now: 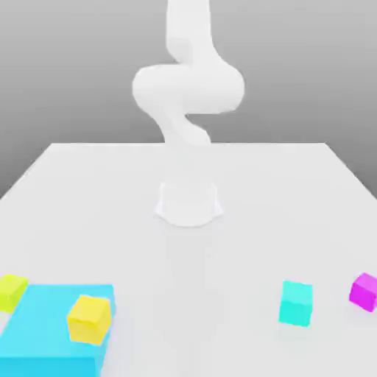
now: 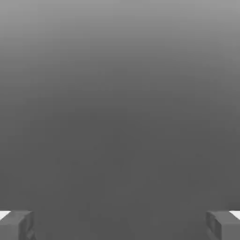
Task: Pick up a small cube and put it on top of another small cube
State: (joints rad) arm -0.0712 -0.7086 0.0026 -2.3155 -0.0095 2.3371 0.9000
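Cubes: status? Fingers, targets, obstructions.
Fingers open, empty. Yellow cube on big cyan block; cyan cube, magenta cube, lime cube on table. No obstructions.

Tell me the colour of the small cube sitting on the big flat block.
Yellow cube, on the cyan block; clearest in the exterior view.

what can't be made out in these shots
- Large cyan block, exterior view: its lower part is cut off by the bottom edge.
- Lime cube, exterior view: partly hidden behind that block.
- Arm, exterior view: its top runs off the upper edge.
- Gripper, hand view: its open jaws show as tips at the lower corners, with plain grey between them.
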